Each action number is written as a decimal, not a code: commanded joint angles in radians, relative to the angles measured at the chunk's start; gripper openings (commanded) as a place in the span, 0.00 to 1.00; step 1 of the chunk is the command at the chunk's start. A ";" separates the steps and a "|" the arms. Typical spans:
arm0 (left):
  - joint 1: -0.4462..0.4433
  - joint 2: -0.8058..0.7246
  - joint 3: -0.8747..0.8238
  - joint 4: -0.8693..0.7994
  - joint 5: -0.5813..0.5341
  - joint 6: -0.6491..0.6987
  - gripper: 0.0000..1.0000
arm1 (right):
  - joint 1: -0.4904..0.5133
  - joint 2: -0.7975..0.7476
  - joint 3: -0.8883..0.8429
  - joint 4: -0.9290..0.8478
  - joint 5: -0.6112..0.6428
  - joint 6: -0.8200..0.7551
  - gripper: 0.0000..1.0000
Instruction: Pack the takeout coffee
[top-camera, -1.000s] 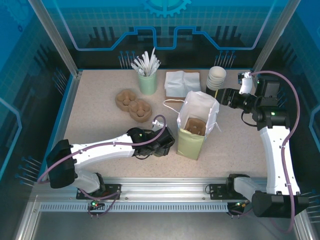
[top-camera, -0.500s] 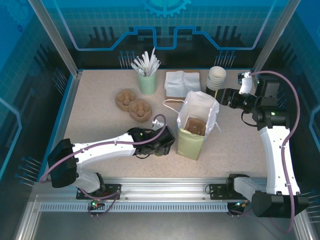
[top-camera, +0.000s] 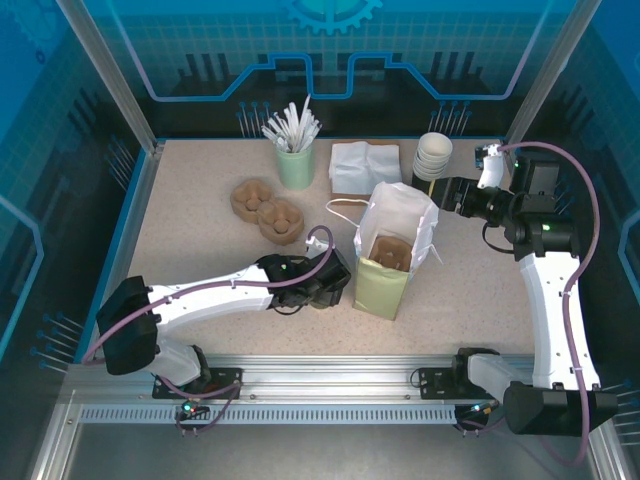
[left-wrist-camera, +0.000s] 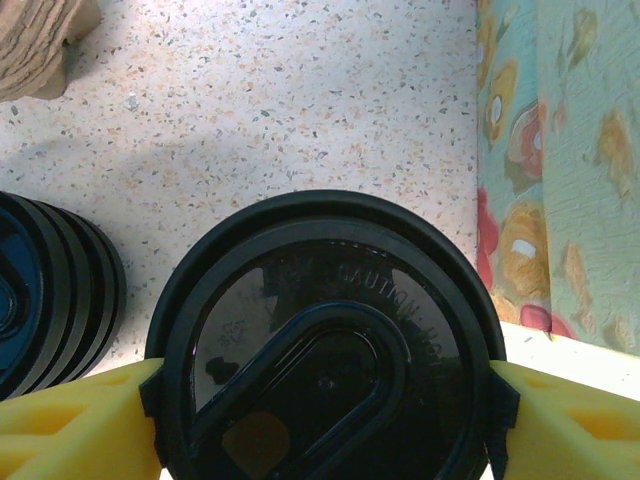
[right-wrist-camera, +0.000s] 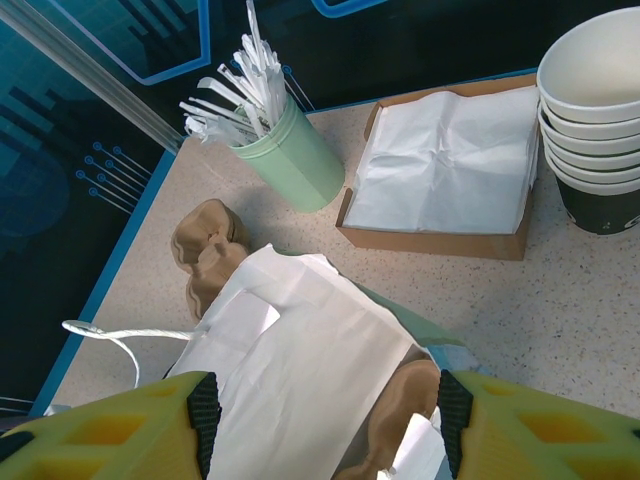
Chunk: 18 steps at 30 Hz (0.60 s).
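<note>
Left gripper (left-wrist-camera: 327, 405) clamped on the coffee (left-wrist-camera: 330, 340), with the yellow fingers (left-wrist-camera: 70, 430) touching the lid rim on both sides. Coffee sat over the table (left-wrist-camera: 300, 100), between a black lid stack (left-wrist-camera: 55, 300) and a green patterned bag (left-wrist-camera: 560, 170) (just beside both). Right gripper (right-wrist-camera: 325, 425) was part open above the white bag (right-wrist-camera: 300, 370).
</note>
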<state>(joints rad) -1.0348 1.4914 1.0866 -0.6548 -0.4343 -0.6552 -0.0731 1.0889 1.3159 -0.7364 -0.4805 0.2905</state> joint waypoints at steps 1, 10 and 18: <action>0.007 0.068 -0.036 -0.039 0.095 -0.011 0.75 | -0.017 0.009 0.020 -0.014 -0.027 -0.011 0.62; 0.021 0.039 -0.004 -0.038 0.088 0.037 0.74 | -0.019 0.040 0.080 -0.047 -0.010 -0.052 0.63; 0.049 -0.052 0.049 -0.096 0.060 0.073 0.74 | -0.017 0.082 0.071 -0.043 -0.052 -0.110 0.63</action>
<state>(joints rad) -1.0004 1.4799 1.1030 -0.6758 -0.3954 -0.6079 -0.0734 1.1549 1.3804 -0.7670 -0.4953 0.2245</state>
